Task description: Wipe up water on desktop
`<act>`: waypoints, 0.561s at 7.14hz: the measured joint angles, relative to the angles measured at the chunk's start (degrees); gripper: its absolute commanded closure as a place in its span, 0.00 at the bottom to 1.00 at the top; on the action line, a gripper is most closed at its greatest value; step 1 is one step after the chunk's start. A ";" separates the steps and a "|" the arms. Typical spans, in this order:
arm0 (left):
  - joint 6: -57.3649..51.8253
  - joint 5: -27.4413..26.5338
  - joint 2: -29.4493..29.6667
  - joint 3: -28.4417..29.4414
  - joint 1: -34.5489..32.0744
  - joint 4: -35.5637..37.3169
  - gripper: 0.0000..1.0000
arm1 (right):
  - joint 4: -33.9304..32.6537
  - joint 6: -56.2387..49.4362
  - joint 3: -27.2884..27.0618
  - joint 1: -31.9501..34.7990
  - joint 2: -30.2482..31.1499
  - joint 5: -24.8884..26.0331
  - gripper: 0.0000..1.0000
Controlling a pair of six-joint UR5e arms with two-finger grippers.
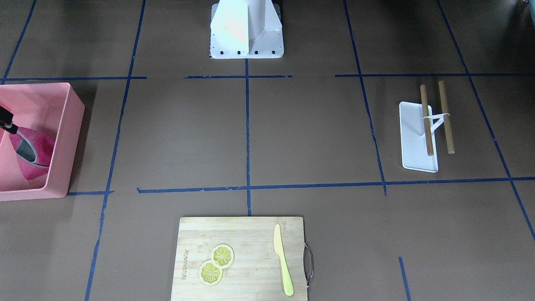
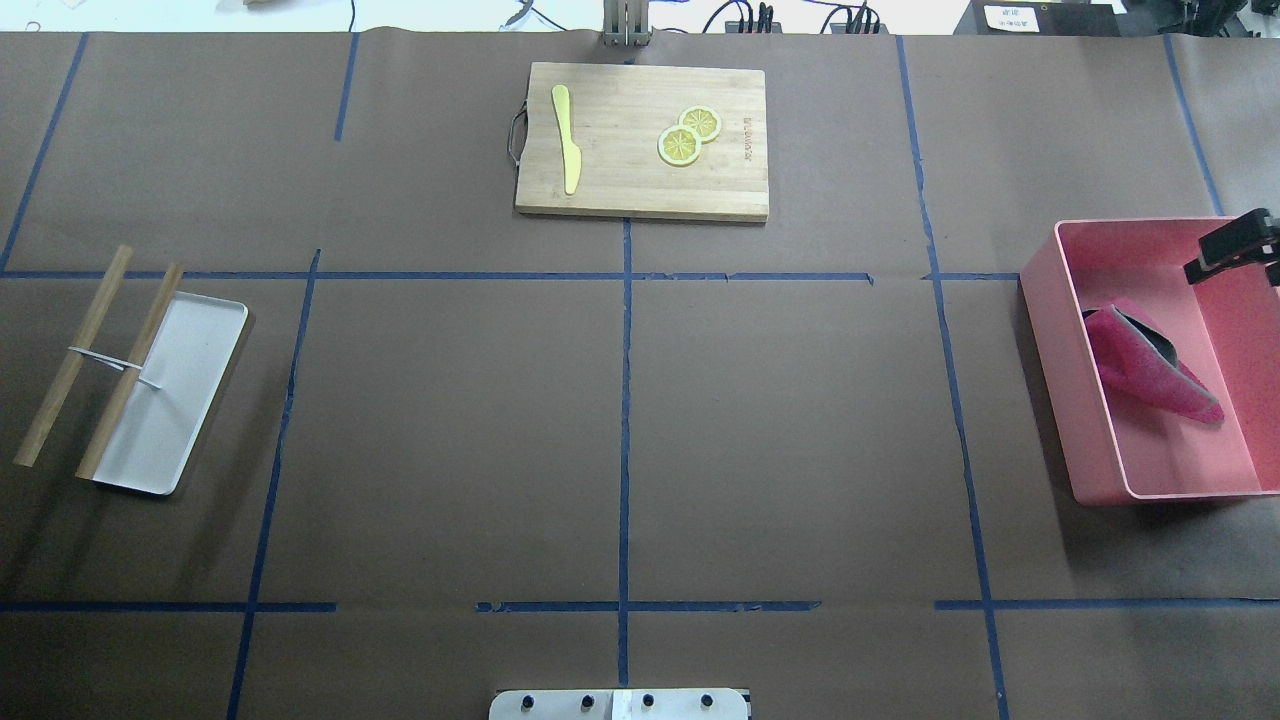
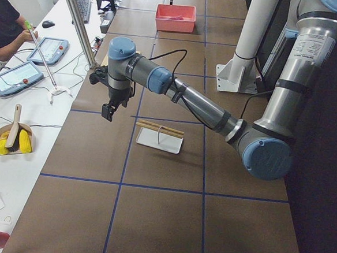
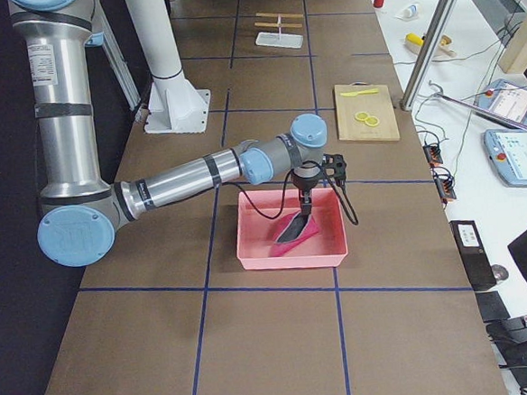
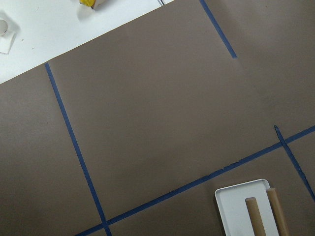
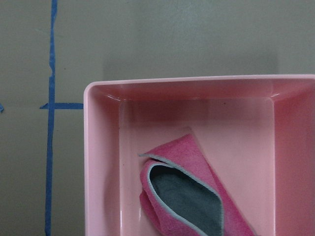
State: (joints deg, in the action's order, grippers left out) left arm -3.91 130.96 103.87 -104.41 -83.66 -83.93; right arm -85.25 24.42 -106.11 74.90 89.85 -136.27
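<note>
Folded pink cloth with grey lining (image 2: 1150, 365) lies in the pink plastic bin (image 2: 1060, 400) at the right end of the brown, blue-taped surface (image 2: 450, 430). No water is visible.

Right fingers (image 2: 1205, 262) are at the cloth's raised end; they do not grip, but cannot tell their opening. Left fingers (image 3: 107, 112): empty; cannot tell their opening.

Judgement: leave the cloth in the bin and move the gripper away.

A bamboo cutting board (image 2: 620, 185) with a metal handle (image 2: 516, 135) on one short side carries a yellow knife (image 2: 567, 140) near that handle and two lemon slices (image 2: 679, 146), overlapping, towards the other end. Well apart from it lies a white tray (image 2: 185, 390); two wooden rods (image 2: 70, 358) run parallel, one over the tray's long edge, one just beside the tray, with a thin white piece (image 2: 100, 358) crossing both. At the opposite end stands a pink bin (image 2: 1085, 430)
</note>
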 measured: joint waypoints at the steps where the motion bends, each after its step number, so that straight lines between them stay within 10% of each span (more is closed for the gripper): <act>1: -0.44 0.20 -0.99 0.27 -0.26 1.25 0.00 | -2.86 -6.14 0.05 4.01 0.27 -1.08 0.00; 4: -8.81 5.15 -4.39 4.06 -3.96 6.63 0.00 | -16.15 -26.86 2.31 15.01 1.30 -1.26 0.00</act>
State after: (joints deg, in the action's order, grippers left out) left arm -12.72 136.11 99.48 -100.35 -87.62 -77.30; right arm -101.40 -2.44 -103.80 89.90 91.14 -137.52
